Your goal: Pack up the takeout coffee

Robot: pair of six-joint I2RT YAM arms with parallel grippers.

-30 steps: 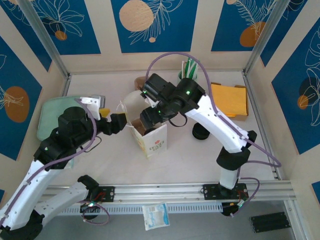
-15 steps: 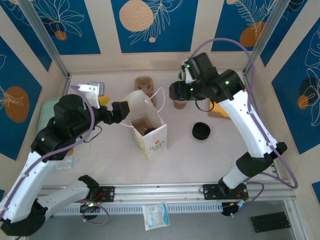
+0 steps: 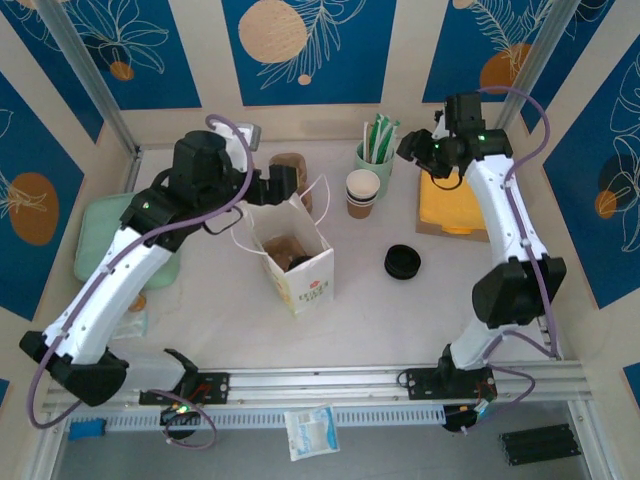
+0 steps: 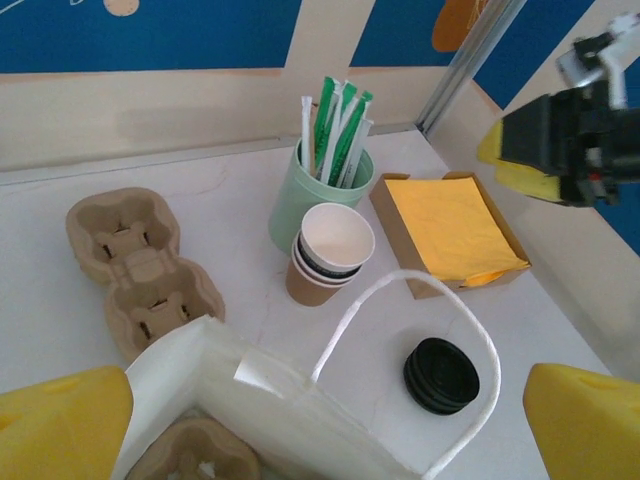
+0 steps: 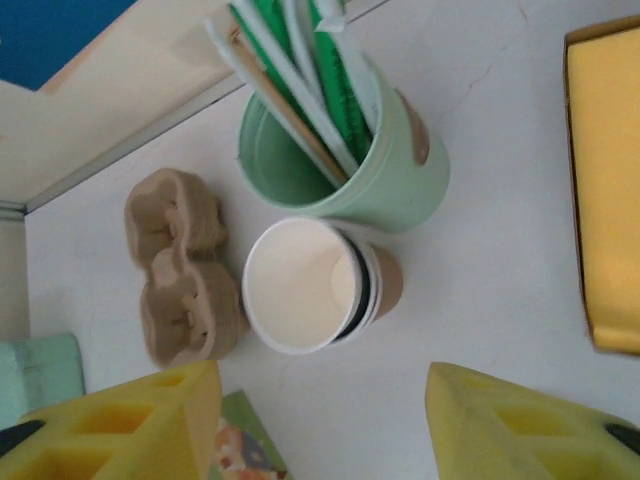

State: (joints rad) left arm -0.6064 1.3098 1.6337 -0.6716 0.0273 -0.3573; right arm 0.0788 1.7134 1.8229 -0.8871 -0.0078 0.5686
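Our right gripper [image 3: 413, 148] had swung from the paper bag [image 3: 305, 285] to the far right, jaws apart, empty; the left gripper [image 3: 282, 185] gaped too. The takeout coffee [image 3: 296, 260] seemingly sat inside the bag: packing looked done.

Printed lettering, red mark on paper bag [image 3: 308, 284] front: too small to read.

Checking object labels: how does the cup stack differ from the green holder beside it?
The cup stack is brown-sided, white inside and empty; the green holder is pale green and holds wrapped straws. The holder stands taller than the stack. Both are upright, open-topped, side by side.
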